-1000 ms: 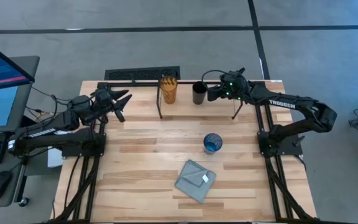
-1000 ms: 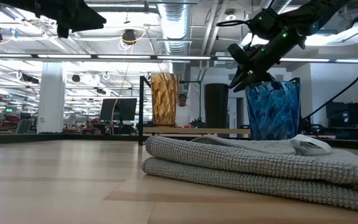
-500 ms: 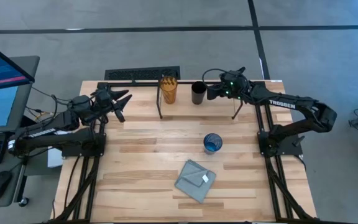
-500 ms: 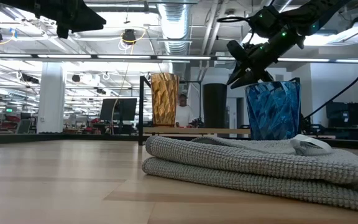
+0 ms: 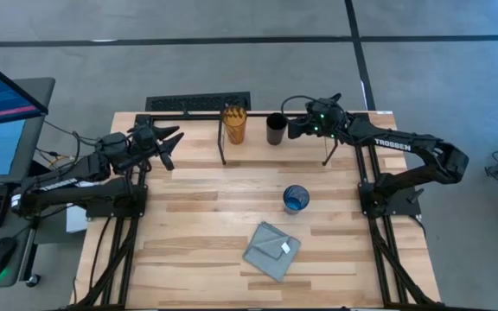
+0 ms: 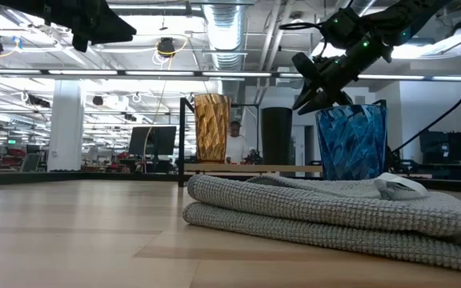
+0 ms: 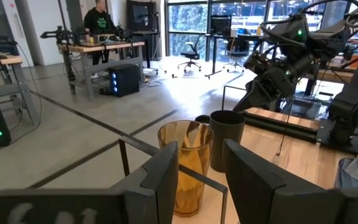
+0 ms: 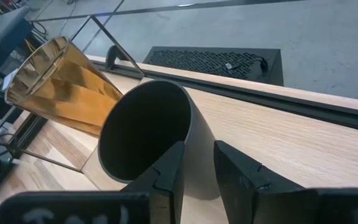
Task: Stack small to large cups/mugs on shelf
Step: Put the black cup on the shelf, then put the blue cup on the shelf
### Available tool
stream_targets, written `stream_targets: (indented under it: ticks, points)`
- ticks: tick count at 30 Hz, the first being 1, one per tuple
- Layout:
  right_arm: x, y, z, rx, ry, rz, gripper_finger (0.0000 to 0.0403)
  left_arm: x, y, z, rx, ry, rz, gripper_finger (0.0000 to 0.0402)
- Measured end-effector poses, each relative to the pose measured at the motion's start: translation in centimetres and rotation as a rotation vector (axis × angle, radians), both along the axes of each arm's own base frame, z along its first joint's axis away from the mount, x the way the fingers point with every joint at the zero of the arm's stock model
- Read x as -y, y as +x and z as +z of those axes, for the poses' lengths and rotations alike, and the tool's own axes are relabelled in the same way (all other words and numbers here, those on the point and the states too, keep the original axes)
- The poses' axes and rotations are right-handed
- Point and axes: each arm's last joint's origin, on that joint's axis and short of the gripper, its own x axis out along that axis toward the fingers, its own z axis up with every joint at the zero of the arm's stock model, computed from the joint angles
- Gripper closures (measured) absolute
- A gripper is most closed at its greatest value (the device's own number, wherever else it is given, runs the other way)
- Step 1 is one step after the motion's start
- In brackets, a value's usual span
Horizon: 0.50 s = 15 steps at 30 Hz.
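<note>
The black cup (image 5: 277, 130) (image 8: 148, 137) and the amber tumbler (image 5: 234, 123) (image 6: 211, 128) stand upright side by side on the shelf (image 5: 305, 149) at the table's far edge. The blue cup (image 5: 296, 199) (image 6: 350, 144) stands on the tabletop nearer to me. My right gripper (image 5: 297, 128) (image 8: 197, 163) hovers just right of the black cup's rim, open by a narrow gap. My left gripper (image 5: 169, 142) (image 7: 201, 168) waits open in the air left of the shelf. It faces the tumbler (image 7: 188, 162) and the black cup (image 7: 227, 140).
A folded grey cloth (image 5: 271, 250) (image 6: 318, 208) lies on the tabletop near the front edge. A black vented panel (image 5: 197, 102) sits along the far edge behind the shelf's thin black posts (image 5: 223, 147). A monitor (image 5: 3, 95) and desk stand left of the table.
My right gripper has risen a little beside the black cup's rim. The cup has stayed where it was on the shelf.
</note>
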Motion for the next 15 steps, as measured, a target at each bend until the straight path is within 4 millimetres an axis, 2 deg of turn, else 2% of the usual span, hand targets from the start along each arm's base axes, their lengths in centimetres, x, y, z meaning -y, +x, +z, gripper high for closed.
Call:
stream_targets:
  ticks: [9,12,15]
  points:
    - [-0.1,-0.1,0.6,0.024,-0.025,0.029,0.0296,0.0,0.0,0.0,0.005,-0.009,0.000,0.0283]
    - [-0.3,-0.2,1.8,0.065,-0.075,0.082,0.0296,0.0,0.0,0.0,0.005,-0.009,0.000,0.0283]
    - [-0.5,-0.3,4.1,0.073,-0.164,0.157,0.0296,0.0,0.0,0.0,0.005,-0.009,0.000,0.0283]
